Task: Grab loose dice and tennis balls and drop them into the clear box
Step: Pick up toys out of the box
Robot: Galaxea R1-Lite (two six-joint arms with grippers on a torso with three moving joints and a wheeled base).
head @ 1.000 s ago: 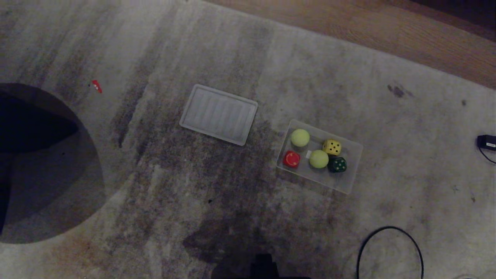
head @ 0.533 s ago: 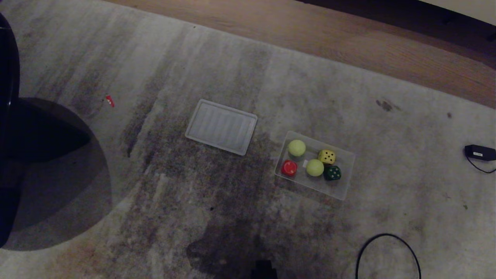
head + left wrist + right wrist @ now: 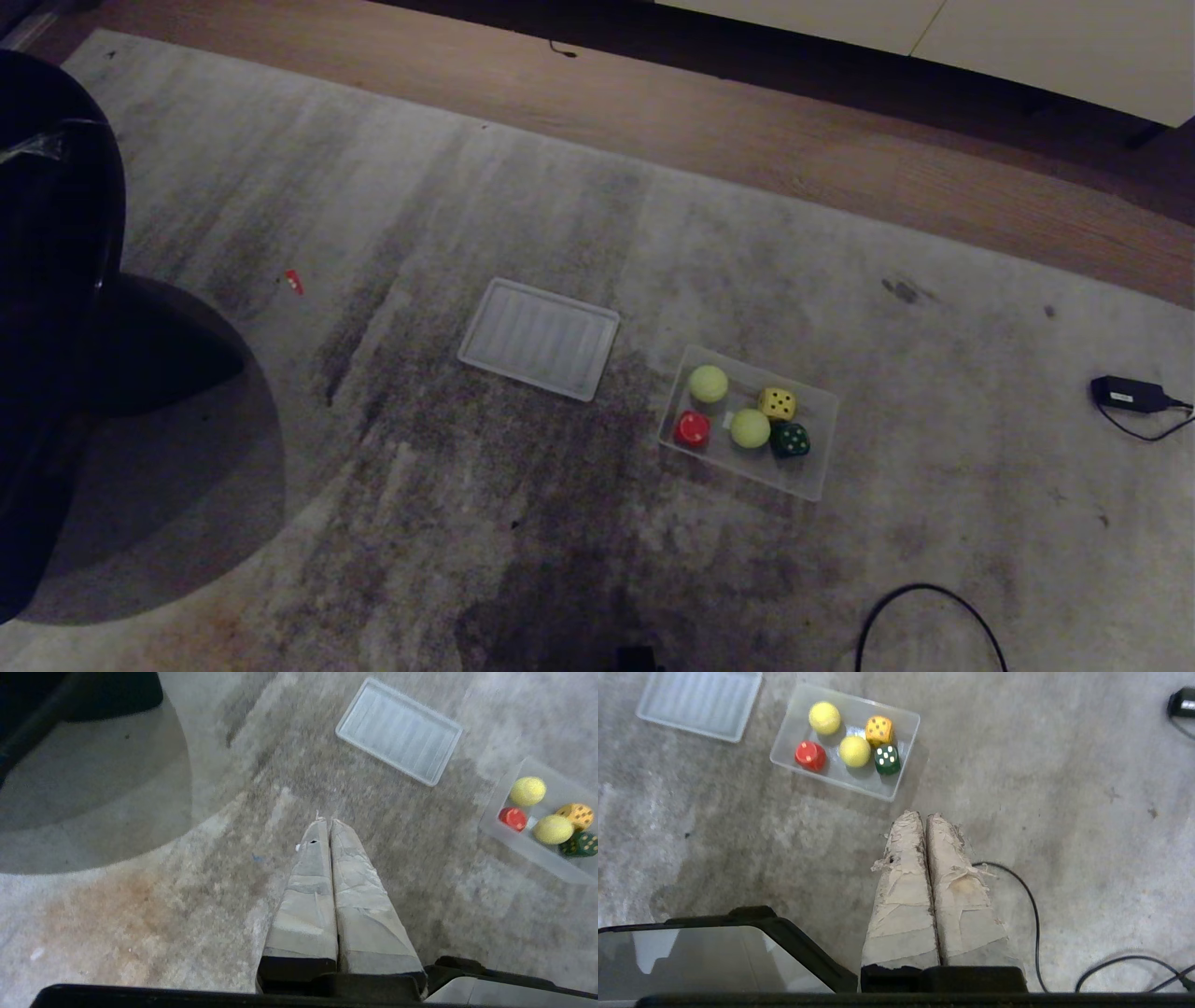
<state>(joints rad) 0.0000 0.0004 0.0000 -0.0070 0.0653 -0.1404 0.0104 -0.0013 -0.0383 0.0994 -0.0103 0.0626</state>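
left gripper [image 3: 325, 820]: fingers pressed together, empty, above carpet, apart from box
right gripper [image 3: 923, 815]: fingers pressed together, empty, near box
clear box [image 3: 814, 471]: on carpet [image 3: 560, 504]
tennis balls [image 3: 708, 383]: two, inside box
lid [image 3: 540, 338]: just beside box
cable [image 3: 924, 611]: near box

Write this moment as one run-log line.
clear box: holds two tennis balls, three dice | lid: on carpet beside box | left claw: shut, empty | right claw: shut, empty
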